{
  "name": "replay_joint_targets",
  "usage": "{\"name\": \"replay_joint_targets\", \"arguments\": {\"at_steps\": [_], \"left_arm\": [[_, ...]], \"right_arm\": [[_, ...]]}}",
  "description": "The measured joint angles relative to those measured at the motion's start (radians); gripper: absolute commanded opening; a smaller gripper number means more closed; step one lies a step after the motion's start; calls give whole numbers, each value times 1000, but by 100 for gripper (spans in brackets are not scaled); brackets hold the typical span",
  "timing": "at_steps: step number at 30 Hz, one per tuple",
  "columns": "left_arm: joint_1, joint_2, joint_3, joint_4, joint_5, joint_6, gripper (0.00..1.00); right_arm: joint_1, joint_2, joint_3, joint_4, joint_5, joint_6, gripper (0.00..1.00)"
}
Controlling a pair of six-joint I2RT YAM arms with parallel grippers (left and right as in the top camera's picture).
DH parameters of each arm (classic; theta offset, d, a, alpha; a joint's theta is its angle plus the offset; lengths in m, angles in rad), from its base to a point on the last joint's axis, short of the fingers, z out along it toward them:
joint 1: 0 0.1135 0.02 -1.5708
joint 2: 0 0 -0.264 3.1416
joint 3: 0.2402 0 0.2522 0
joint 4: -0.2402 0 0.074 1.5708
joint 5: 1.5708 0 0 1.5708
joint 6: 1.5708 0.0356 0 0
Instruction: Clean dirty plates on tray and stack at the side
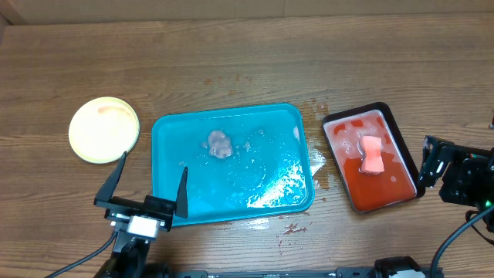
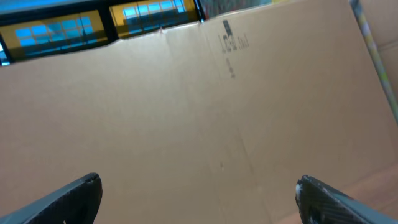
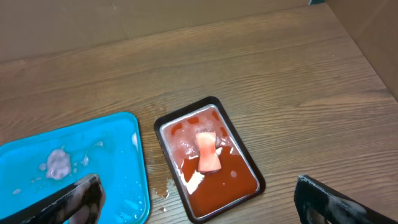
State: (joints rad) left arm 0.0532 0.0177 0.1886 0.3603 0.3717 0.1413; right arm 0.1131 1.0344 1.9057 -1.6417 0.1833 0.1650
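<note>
Biggest thing here is the wooden table (image 1: 231, 62), with a plain cardboard wall (image 2: 186, 112) behind it that fills most of my left wrist cam. The turquoise tray (image 1: 255, 135) sits mid-table, wet and streaky, with water spotted on the wood by its right and near edges. Just right of it, not touching, is a smaller black tray (image 1: 353, 112) of red liquid. The plates (image 1: 103, 130) are on the bare table left of the turquoise tray, close to its far-left corner. From above I only see a pale yellow one with a faint reddish mark near its far edge, so I can't tell how many are under it. My left gripper (image 1: 149, 184) hangs at the tray's near-left corner, fingers spread wide and empty, one over the tray's edge and one over the wood. My right gripper (image 3: 196, 183) is off past the black tray, also spread wide, holding nothing. An orange-pink sponge (image 1: 373, 157) lies in the red liquid, and a greyish foam blob (image 1: 220, 144) sits on the tray.
</note>
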Motion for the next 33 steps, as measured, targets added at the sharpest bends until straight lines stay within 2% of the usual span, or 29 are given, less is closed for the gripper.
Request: {"name": "replay_joint_targets", "arguments": {"at_steps": [7, 12, 14, 19, 23, 28, 33], "left_arm": [[1, -1, -146, 171, 11, 0, 100], [1, -1, -180, 169, 14, 0, 100], [1, -3, -180, 125, 14, -3, 99], [1, -5, -180, -169, 12, -58, 100], [1, -5, -180, -386, -7, -168, 100], [1, -5, -180, -409, -43, -267, 99], [1, -5, -181, -409, -58, -297, 100]], "right_arm": [[0, 0, 0, 0, 0, 0, 100], [0, 0, 0, 0, 0, 0, 100], [0, 0, 0, 0, 0, 0, 100], [0, 0, 0, 0, 0, 0, 100], [0, 0, 1, -1, 0, 0, 100], [0, 0, 1, 0, 0, 0, 100], [0, 0, 1, 0, 0, 0, 100]]}}
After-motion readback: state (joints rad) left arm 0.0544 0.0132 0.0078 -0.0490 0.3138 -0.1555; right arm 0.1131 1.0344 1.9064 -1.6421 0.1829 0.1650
